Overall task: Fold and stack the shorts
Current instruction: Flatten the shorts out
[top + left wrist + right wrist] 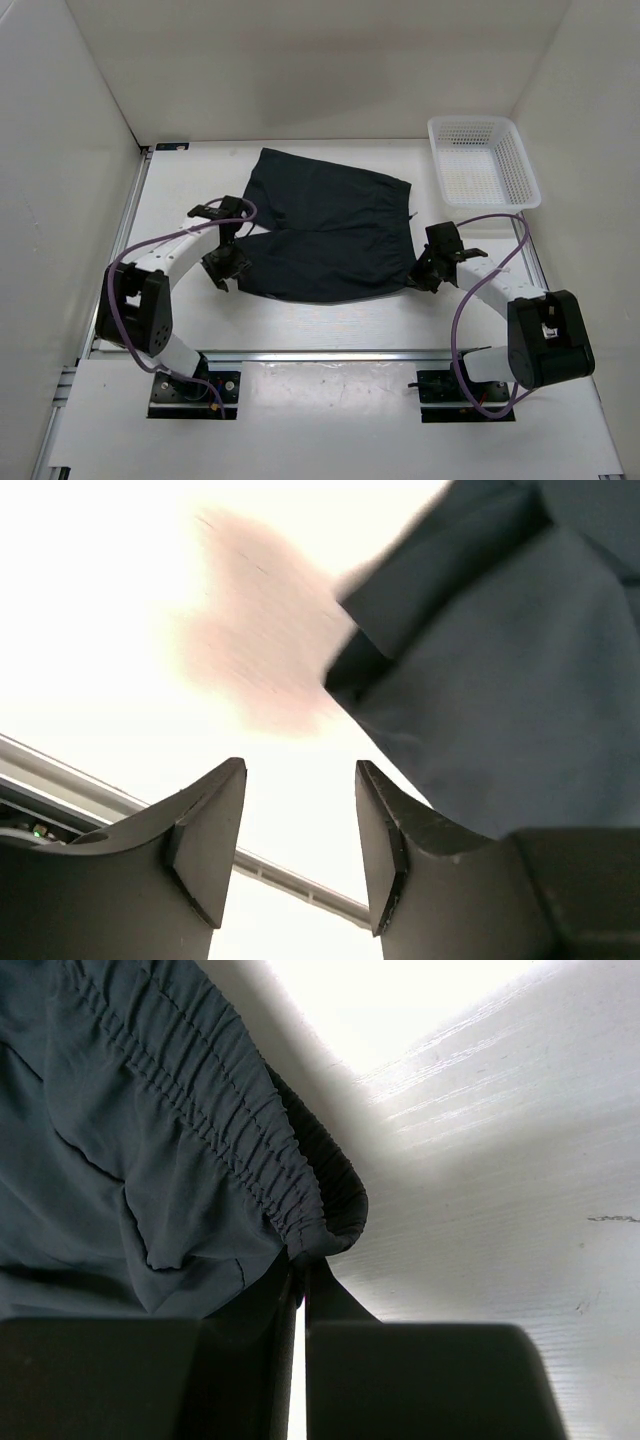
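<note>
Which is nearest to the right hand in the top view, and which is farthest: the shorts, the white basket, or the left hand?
1. shorts, pinched in the right hand at their right corner.
2. white basket, behind it at the far right.
3. left hand, across the shorts on the left.

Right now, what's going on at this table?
Two robot arms are working on a pair of dark shorts lying between them. The right gripper is shut on the waistband corner at the shorts' right edge. The left gripper hangs open beside the left edge, holding nothing. The white mesh basket sits at the far right, apart from the shorts.
</note>
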Tool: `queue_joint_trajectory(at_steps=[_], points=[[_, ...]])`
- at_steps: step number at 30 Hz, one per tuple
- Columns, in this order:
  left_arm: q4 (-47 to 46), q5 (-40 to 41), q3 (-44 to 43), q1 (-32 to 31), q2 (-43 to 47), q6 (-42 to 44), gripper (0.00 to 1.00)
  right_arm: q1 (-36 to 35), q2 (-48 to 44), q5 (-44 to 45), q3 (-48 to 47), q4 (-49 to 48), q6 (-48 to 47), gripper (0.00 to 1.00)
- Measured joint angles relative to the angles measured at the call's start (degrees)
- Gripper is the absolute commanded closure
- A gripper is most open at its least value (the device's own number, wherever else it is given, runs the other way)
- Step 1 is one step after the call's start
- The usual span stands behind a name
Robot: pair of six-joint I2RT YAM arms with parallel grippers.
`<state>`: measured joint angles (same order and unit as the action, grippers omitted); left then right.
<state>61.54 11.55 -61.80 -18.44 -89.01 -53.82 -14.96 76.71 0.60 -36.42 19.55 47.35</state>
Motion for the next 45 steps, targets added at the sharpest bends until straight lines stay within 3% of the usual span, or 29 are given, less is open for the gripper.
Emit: queue_joint_trajectory(at_steps=[10, 17, 20, 32, 39, 42, 43, 44, 45], points=[[-7.02, -2.58, 0.15, 2.47, -4.96, 2.91, 0.52, 0.00, 0.59, -0.39, 0.00, 0.00, -0.02, 1.00], [-9.35, -4.92, -2.45, 2.47, -7.45, 5.44, 0.84, 0.00, 0.59, -0.39, 0.00, 0.00, -0.02, 1.00], [-9.51, -5.18, -2.47, 2.47, -7.45, 6.08, 0.90, 0.00, 0.59, -0.42, 0.00, 0.00, -0.02, 1.00], [-9.27, -6.05, -4.79, 2.47, -7.19, 6.84, 0.90, 0.00, 0.59, -0.39, 0.00, 0.00, -0.02, 1.00], [-6.64, -6.21, -14.91, 2.47, -9.35, 7.85, 0.90, 0.00, 0.59, -0.42, 0.00, -0.02, -0.02, 1.00], [-4.90, -6.21, -22.97, 2.47, -14.91, 8.94, 0.73, 0.00, 0.59, -0.44, 0.00, -0.02, 0.00, 1.00], [-4.50, -6.21, -25.35, 2.47, -17.09, 9.31, 0.63, 0.00, 0.59, -0.44, 0.00, 0.00, 0.00, 1.00], [-3.98, -6.21, -27.50, 2.47, -19.37, 9.73, 0.44, 0.00, 0.59, -0.44, 0.00, -0.02, 0.00, 1.00], [-3.41, -6.19, -29.05, 2.47, -21.16, 10.49, 0.41, 0.00, 0.59, -0.44, 0.00, 0.02, 0.00, 1.00]])
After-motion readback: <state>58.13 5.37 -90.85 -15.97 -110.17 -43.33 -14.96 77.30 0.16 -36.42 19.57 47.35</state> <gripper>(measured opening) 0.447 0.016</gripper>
